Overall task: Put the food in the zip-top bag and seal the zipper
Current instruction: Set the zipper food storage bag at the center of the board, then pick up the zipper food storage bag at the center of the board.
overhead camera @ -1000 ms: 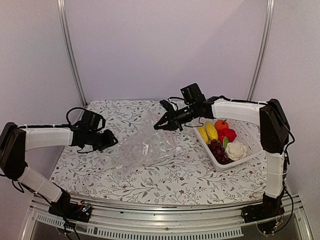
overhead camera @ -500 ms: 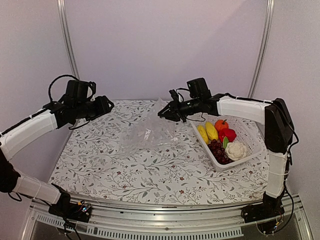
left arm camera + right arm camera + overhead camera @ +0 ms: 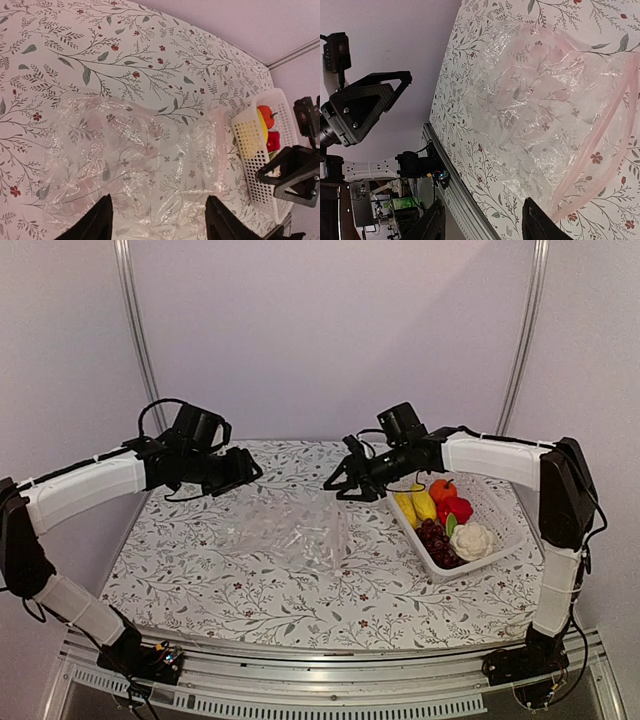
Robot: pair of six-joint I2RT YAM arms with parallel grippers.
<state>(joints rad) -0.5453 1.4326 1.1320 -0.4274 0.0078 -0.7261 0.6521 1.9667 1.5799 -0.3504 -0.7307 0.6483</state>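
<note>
Both grippers hover with fingers spread and nothing between them, the left gripper [image 3: 248,472] over the far left part of the zip-top bag [image 3: 295,530], the right gripper [image 3: 342,483] over its far right corner. The bag lies crumpled on the flowered table [image 3: 350,595], its zipper [image 3: 218,150] along the edge nearest the white basket [image 3: 512,530]. All the food [image 3: 440,530] sits in that basket: yellow pieces [image 3: 420,505], pumpkin [image 3: 441,488], pepper [image 3: 458,508], grapes [image 3: 432,542], cauliflower [image 3: 471,540].
</note>
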